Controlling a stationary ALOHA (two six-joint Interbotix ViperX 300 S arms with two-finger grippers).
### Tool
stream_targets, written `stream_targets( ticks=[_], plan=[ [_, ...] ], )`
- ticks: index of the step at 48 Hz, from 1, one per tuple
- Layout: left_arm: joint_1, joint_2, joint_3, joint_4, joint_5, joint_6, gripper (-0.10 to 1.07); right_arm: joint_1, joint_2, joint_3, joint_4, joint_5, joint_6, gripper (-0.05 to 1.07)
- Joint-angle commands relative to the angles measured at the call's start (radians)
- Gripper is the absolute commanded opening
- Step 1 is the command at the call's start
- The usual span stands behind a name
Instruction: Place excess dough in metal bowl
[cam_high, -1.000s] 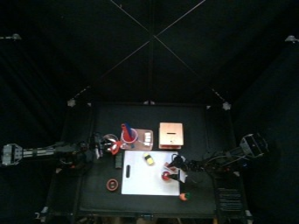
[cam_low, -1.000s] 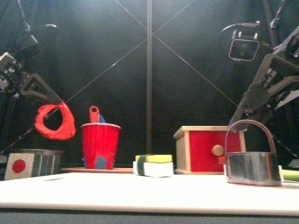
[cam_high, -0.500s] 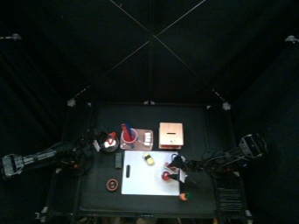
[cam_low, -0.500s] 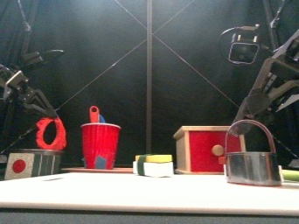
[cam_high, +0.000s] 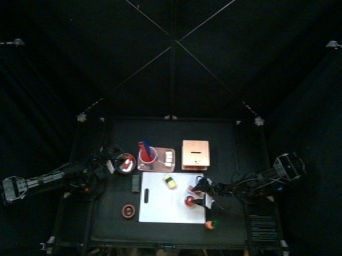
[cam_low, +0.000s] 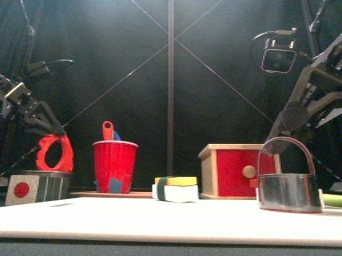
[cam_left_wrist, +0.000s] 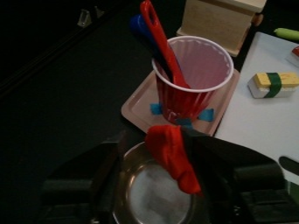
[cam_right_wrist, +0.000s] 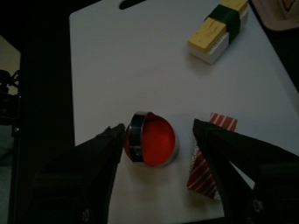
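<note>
Red excess dough hanging between the left hand's jaws, spread wide on either side, not pinching it; whether a jaw touches it cannot be told; directly over the metal bowl, pale inside showing beneath; bowl at the surface's left edge in the front view, dough above it; just beyond, red cup on a pink tray; yellow-green block on the white board; far right, right hand open, jaws either side of a metal round cutter, not gripping.
</note>
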Motion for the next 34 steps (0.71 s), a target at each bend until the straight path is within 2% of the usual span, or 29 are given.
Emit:
stream_targets(
  ticks=[1, 9, 25, 34],
  plan=[
    [-0.003, 0.002, -0.011, 0.000, -0.008, -0.002, 0.94, -0.003, -0.009, -0.034, 0.000, -0.003, -0.003, 0.95],
    [0.000, 0.003, -0.011, -0.035, -0.011, -0.011, 0.96, -0.005, -0.009, -0.038, 0.000, -0.003, -0.003, 0.95],
    [0.002, 0.002, 0.012, -0.322, -0.009, -0.028, 0.96, -0.005, -0.011, -0.040, 0.000, -0.002, -0.003, 0.95],
    [0.002, 0.003, 0.014, -0.402, -0.015, -0.028, 0.96, -0.003, -0.011, -0.041, 0.000, -0.003, -0.003, 0.95]
  ],
)
